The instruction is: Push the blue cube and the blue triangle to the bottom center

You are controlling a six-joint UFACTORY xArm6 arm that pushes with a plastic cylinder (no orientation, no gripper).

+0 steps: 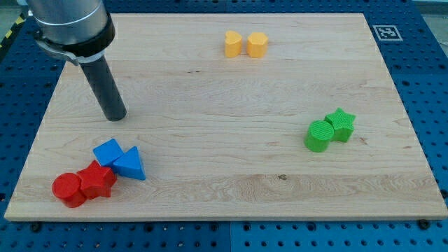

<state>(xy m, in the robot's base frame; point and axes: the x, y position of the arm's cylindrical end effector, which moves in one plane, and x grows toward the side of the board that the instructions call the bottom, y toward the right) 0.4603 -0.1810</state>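
Blue cube and blue triangle are seen touching at near left, against red blocks; my tip, a bare rod with no pincer, stands just beyond; a rightward push from their left is advised, sparing the reds.

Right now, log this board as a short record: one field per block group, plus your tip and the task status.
tip: my tip rests on the board, up and slightly to the view's left of the blue pair, apart from them
blue: blue cube and blue triangle touching, lower left
red: two red blocks against the blue pair, below them
yellow: two yellow blocks, top centre
green: green cylinder and green star, view's right
status: blue pair not yet at bottom centre
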